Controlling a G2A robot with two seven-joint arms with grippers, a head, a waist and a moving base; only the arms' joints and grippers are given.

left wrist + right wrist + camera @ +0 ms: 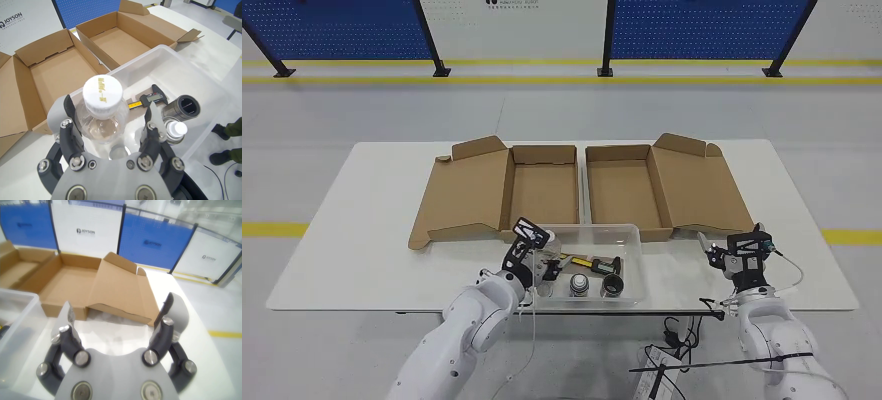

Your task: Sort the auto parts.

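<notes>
My left jaws stand wide open around the clear bottle, which is upright inside the clear bin, at the end nearest the left cardboard box. One pad seems to lie against the bottle's shoulder; the other finger is apart from it. A caliper lies and a metal bearing and a white-capped can stand just beside. My right jaws hang wide open, holding nothing, over the counter near the right box's flap.

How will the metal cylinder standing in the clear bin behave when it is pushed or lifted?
Standing on its end, the metal cylinder would probably slide or tip if pushed. It looks thick-walled steel, so likely heavy for its size. Its polished surface may slip when gripped.
</notes>
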